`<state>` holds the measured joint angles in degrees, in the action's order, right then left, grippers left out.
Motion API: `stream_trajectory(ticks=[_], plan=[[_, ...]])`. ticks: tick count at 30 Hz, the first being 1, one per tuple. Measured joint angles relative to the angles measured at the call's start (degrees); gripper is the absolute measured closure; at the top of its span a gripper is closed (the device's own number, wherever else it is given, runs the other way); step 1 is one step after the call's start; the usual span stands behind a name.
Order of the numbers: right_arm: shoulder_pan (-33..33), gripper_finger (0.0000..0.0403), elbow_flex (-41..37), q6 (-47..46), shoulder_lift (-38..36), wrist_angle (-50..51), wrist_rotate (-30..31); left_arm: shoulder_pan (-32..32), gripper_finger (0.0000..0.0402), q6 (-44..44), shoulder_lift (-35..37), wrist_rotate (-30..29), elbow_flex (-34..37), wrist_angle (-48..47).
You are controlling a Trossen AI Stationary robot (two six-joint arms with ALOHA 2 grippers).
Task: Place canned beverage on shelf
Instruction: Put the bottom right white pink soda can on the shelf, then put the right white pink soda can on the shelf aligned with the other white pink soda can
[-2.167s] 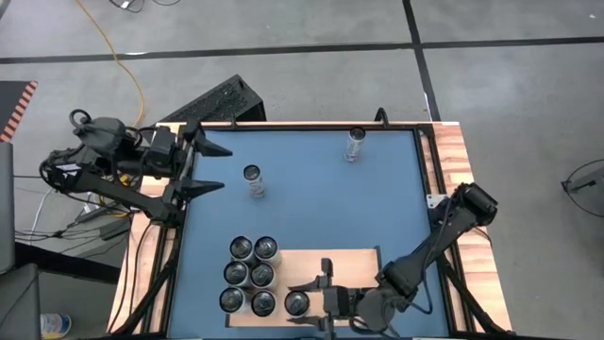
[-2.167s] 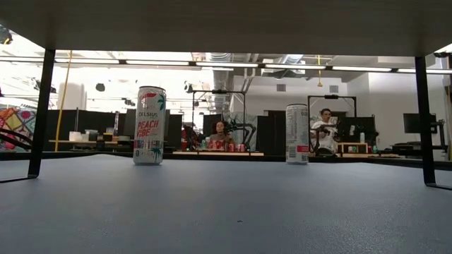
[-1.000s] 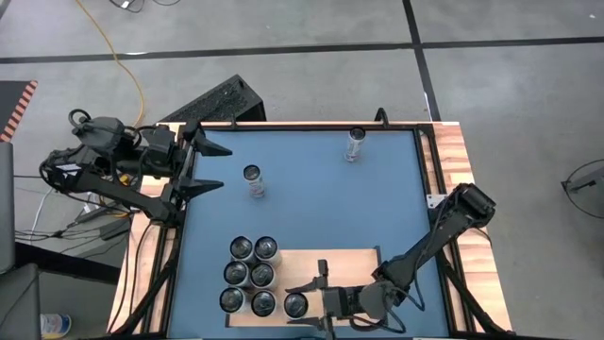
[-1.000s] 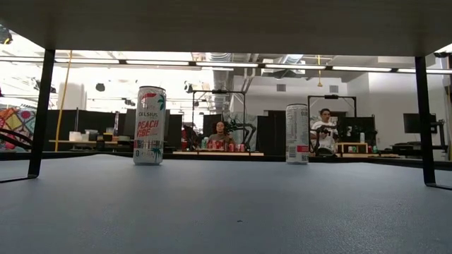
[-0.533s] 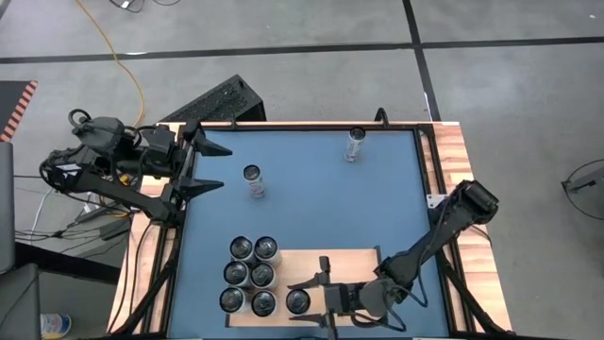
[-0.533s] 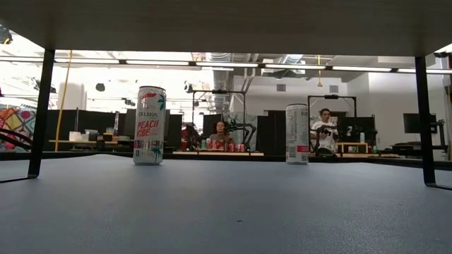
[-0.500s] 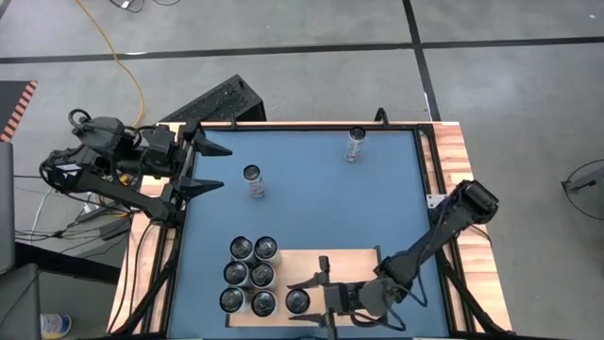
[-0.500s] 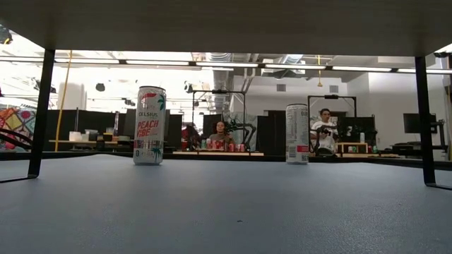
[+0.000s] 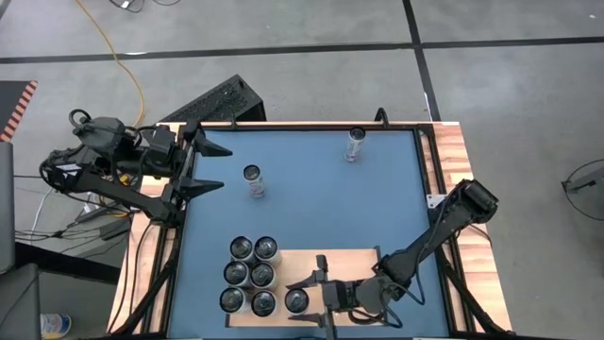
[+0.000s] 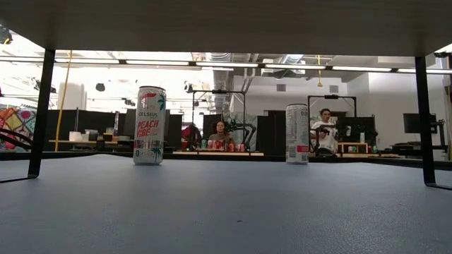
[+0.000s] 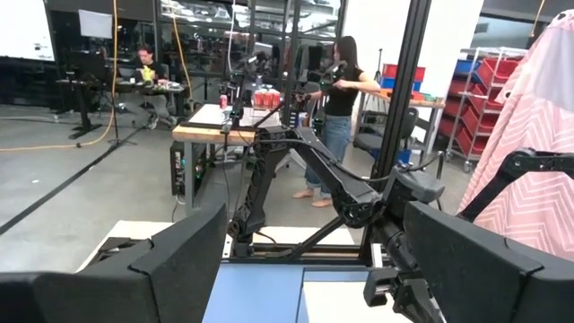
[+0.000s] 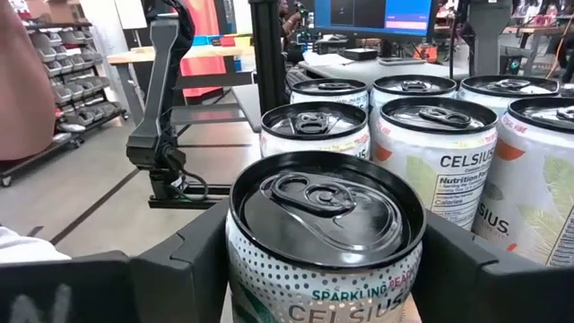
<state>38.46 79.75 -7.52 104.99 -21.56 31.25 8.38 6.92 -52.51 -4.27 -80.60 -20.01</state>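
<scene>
Seven cans stand upright on the shelf (image 9: 344,260), the pale wood panel at the near edge of the blue table (image 9: 311,208). Six are packed in a two-wide block on the shelf's left end, likely to leave room for more. The seventh can (image 9: 298,302) sits just beside the block's near row, so it's on the shelf already. The right gripper (image 9: 293,302) comes in level from the bare part of the shelf and straddles this can from the side, which keeps it clear of the neighbours. Can't tell whether it's clamping the can or has let go; the wrist view only shows the can's dark lid close up with the other cans right behind it. Judging by the upright, seated can, this placement looks about done. Two more cans wait upright on the table, well apart, one mid-left (image 9: 252,178) and one near the far edge (image 9: 355,142). The left gripper (image 9: 212,168) hangs at the table's left edge, spread wide and holding nothing, parked out of the way.
</scene>
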Motion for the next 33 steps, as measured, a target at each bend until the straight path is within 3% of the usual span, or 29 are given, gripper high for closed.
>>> stream_trajectory(ticks=[10, 23, 33], plan=[[0.02, 0.0113, 0.00, 0.46, 0.00, -0.09, 0.01, 0.00, 0.0077, -0.17, 0.00, 0.00, 0.00, -0.02], [0.00, 0.0056, 0.01, 1.10, -0.58, 0.03, 0.22, 0.00, 0.0077, -0.20, 0.00, 0.00, -0.02, -0.07], [2.83, 0.0046, 0.04, 2.66, -7.72, 11.13, 0.61, 0.00, 0.0077, -0.22, 0.00, 0.00, -0.02, -0.60]])
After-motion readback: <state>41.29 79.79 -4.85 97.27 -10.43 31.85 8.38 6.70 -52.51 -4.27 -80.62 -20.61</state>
